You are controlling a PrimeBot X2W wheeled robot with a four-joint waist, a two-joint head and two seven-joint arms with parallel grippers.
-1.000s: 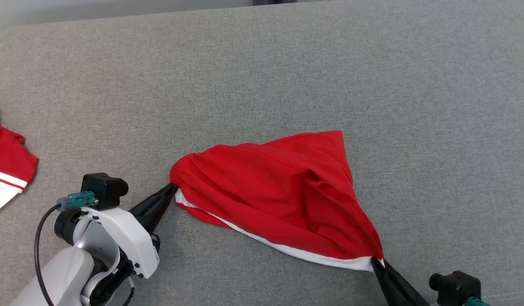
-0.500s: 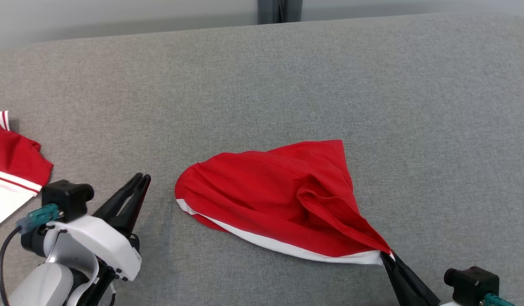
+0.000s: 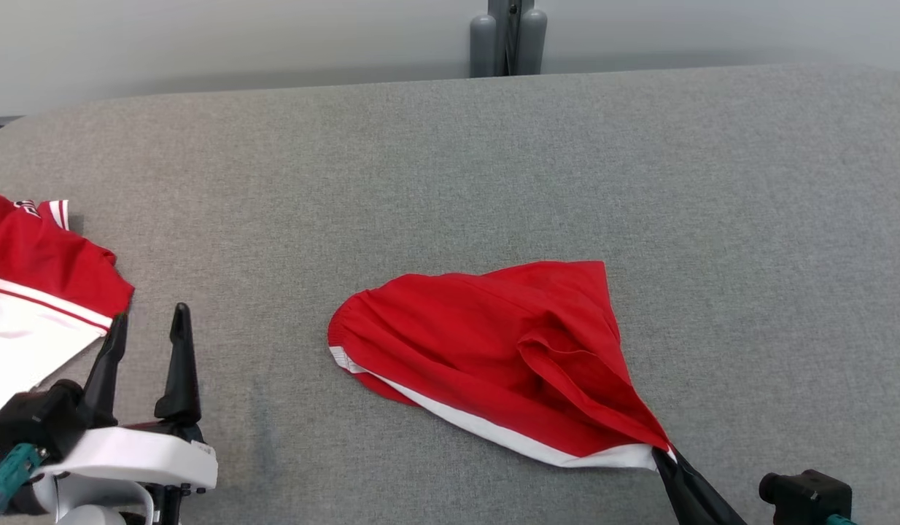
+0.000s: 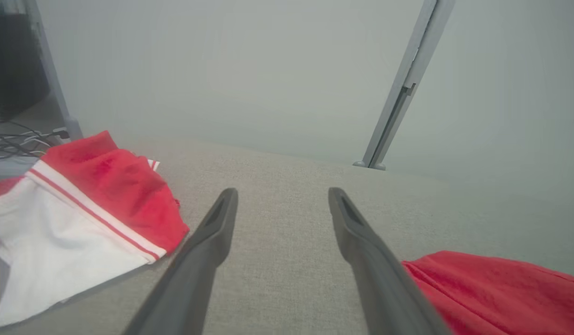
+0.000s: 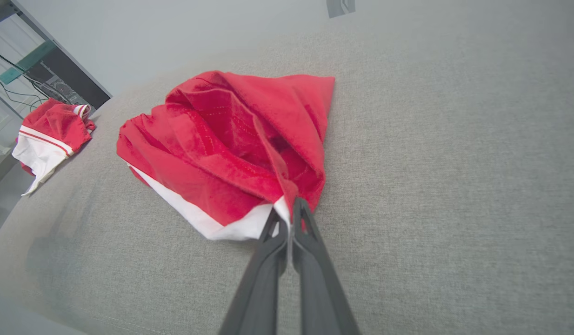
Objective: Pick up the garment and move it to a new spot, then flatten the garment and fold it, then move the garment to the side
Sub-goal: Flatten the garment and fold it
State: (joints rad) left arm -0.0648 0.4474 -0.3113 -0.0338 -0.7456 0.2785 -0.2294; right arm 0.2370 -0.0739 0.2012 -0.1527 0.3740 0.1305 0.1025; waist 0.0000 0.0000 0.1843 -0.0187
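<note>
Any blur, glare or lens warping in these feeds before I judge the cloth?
Head view: sharp, evenly lit, no glare, only faint shadows beside the left gripper. Left wrist view: background wall hazy, its fingers soft near the lens. Right wrist view: wide-angle curves the grey surface; red garment crisp, lower-left corner smeared.

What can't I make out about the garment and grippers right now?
garment underside: hidden by its own bunched folds, every view.
right gripper past its fingers: cut off by head view's bottom edge.
second garment: cut off by head view's left edge.
</note>
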